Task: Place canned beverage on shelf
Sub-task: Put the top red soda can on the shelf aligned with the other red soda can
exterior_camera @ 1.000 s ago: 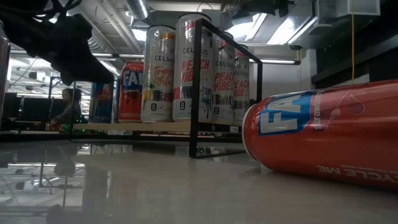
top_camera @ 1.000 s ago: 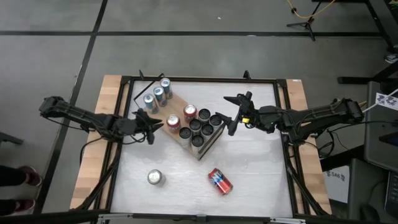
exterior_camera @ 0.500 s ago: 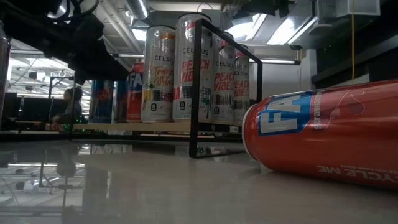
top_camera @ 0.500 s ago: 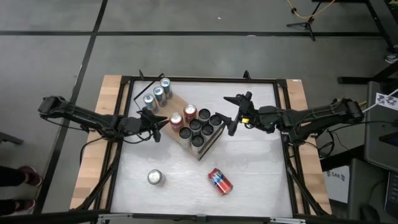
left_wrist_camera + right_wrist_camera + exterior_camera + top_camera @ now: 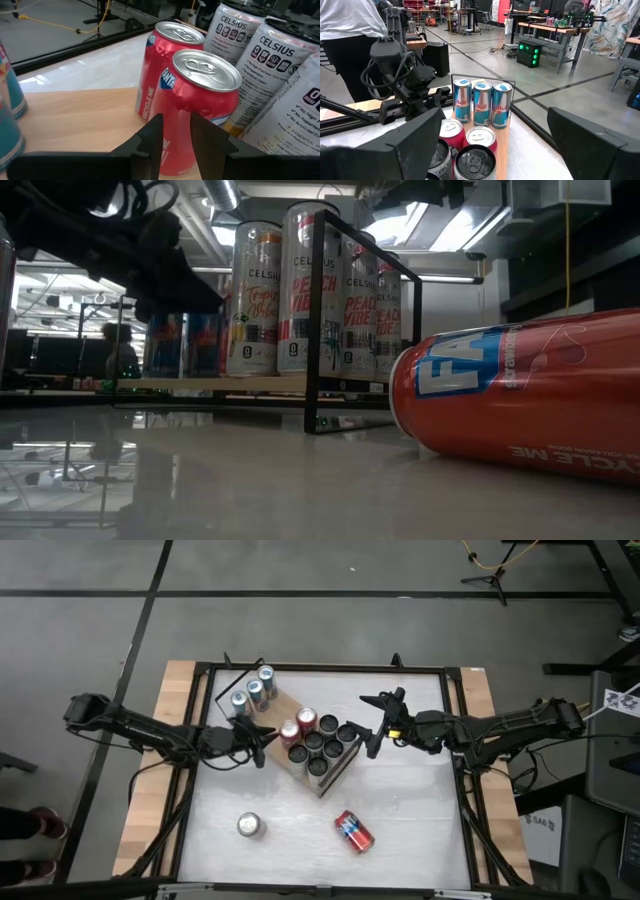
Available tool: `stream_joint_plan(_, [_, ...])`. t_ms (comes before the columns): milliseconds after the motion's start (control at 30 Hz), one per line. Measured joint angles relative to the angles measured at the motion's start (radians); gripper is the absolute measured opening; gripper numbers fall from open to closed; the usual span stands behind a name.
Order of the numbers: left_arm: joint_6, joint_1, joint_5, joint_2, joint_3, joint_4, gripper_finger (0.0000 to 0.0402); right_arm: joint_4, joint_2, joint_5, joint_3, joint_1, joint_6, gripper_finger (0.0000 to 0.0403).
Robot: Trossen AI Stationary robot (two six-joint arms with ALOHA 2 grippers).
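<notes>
Left hand (image 5: 175, 137) nearly closed, fingers narrow, pressed against red Fanta can (image 5: 200, 107) upright on the shelf (image 5: 70, 117), not clamped around it. Best to nudge low and slow, square to the can, until snug beside second red can (image 5: 165, 65) and the Celsius cans (image 5: 280, 75), without tipping. Right hand (image 5: 368, 725) spread wide, empty, waiting just beside the shelf's far end. Another red can (image 5: 352, 831) lying on the worktop (image 5: 420, 830)

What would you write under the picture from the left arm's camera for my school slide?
Left gripper pushing a red Fanta can across the wooden shelf toward a second red can and the Celsius cans.
</notes>
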Motion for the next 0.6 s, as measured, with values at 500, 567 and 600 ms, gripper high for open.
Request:
stream_joint_plan(500, [0.001, 0.000, 0.001, 0.083, 0.000, 0.090, 0.0093, 0.001, 0.000, 0.000, 0.000, 0.000, 0.000, 0.0358])
stream_joint_plan(567, [0.001, 0.000, 0.001, 0.090, 0.000, 0.100, 0.0093, 0.001, 0.000, 0.000, 0.000, 0.000, 0.000, 0.0358])
stream_joint_plan(600, [0.001, 0.000, -0.001, 0.091, 0.000, 0.104, 0.0093, 0.001, 0.000, 0.000, 0.000, 0.000, 0.000, 0.0358])
